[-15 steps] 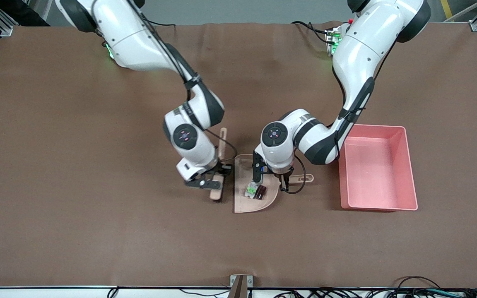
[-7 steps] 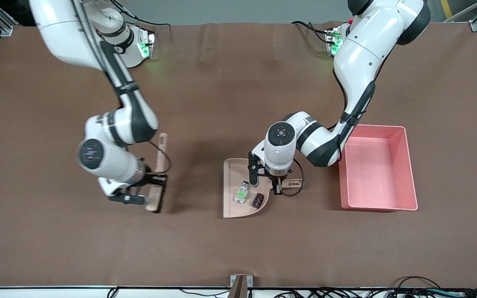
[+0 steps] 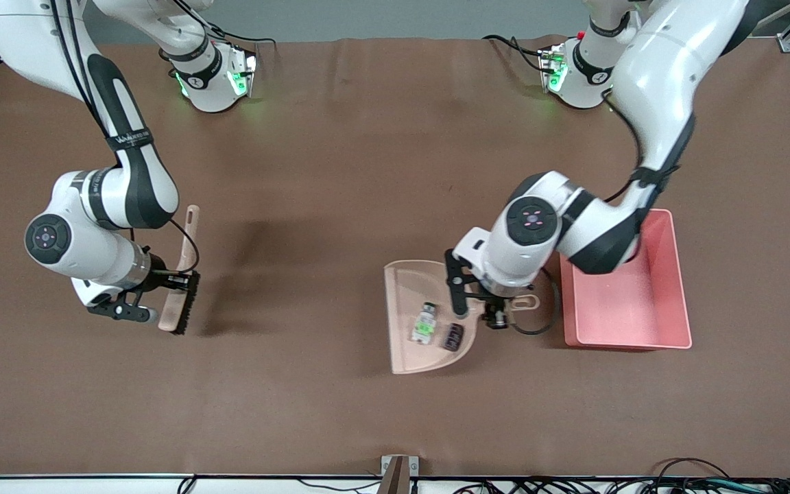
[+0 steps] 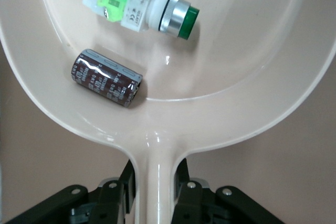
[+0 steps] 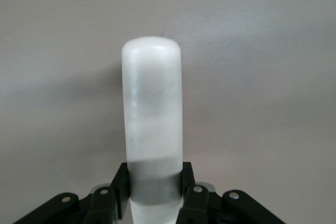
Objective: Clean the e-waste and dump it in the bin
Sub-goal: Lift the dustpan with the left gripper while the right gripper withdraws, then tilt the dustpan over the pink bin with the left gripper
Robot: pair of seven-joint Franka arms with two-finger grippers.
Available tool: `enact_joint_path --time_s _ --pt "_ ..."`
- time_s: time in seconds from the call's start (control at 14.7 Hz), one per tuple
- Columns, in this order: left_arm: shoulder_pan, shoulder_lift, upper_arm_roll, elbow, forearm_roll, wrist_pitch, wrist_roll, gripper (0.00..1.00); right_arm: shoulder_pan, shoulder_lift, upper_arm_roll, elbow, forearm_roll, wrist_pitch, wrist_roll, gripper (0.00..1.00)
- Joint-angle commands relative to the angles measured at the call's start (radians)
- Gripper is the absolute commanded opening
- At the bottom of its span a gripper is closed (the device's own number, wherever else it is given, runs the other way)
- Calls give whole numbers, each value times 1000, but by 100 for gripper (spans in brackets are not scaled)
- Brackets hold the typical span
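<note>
The e-waste lies in the beige dustpan (image 3: pixel 405 288): a white part with green pieces (image 3: pixel 425 324) (image 4: pixel 142 9) and a dark brown cylinder (image 3: pixel 452 337) (image 4: pixel 107 85). My left gripper (image 3: pixel 483 307) (image 4: pixel 156 182) is shut on the dustpan's handle and holds the pan (image 4: pixel 236 77) over the table, close beside the pink bin (image 3: pixel 676 274). My right gripper (image 3: pixel 165 296) (image 5: pixel 154 187) is shut on the brush (image 3: pixel 179 302), whose pale handle (image 5: pixel 152 103) runs between its fingers. It holds the brush over the right arm's end of the table, dark bristles toward the dustpan.
The brown mat (image 3: pixel 340 171) covers the whole table. The bin stands toward the left arm's end, its inside showing nothing. The left arm's elbow hangs over the bin's rim. A small bracket (image 3: pixel 398 473) sits at the table's front edge.
The right arm has swung the brush away from the dustpan toward its own end of the table. The left arm has carried the dustpan, with both parts in it, closer to the bin.
</note>
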State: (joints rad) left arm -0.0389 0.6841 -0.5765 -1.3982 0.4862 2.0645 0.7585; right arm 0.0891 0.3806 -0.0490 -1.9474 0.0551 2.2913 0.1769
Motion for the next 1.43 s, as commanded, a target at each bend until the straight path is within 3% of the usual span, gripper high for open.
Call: enact_joint_path --time_s 0.0,0.14,0.41,0.54,0.61,0.68,0.75,0.82,0.88,1.09,1.36 --pt "88 -121 -23 -53 -20 -111 48 15 -66 -81 23 -207 -26 178 -92 3" --pt "202 -175 -55 -96 -20 -129 140 15 -94 -78 23 -277 -26 272 -135 3" --pt "515 -228 -176 -169 -18 -129 417 15 -106 -69 21 -291 -27 289 -139 3" --pt "629 -239 -203 -189 -12 -127 549 15 -115 -66 23 -291 -27 290 -139 11" --pt "667 -253 -204 -206 -6 -124 591 15 -120 -65 23 -289 -27 289 -137 22" --pt "698 -277 -204 -235 15 -116 617 14 -120 -65 23 -285 -27 286 -137 42" --pt "729 -294 -204 -263 41 -110 619 13 -121 -65 23 -280 -27 283 -135 63" --pt "755 -302 -204 -281 72 -95 621 13 -126 -66 23 -278 -27 284 -137 95" --pt "775 -314 -204 -306 98 -80 621 13 -127 -66 23 -275 -27 284 -139 100" --pt "836 -337 -204 -395 176 -6 621 13 -127 -71 23 -227 -27 269 -139 100" --pt "861 -340 -203 -462 291 3 619 13 -124 -155 24 -83 -27 17 -126 100"
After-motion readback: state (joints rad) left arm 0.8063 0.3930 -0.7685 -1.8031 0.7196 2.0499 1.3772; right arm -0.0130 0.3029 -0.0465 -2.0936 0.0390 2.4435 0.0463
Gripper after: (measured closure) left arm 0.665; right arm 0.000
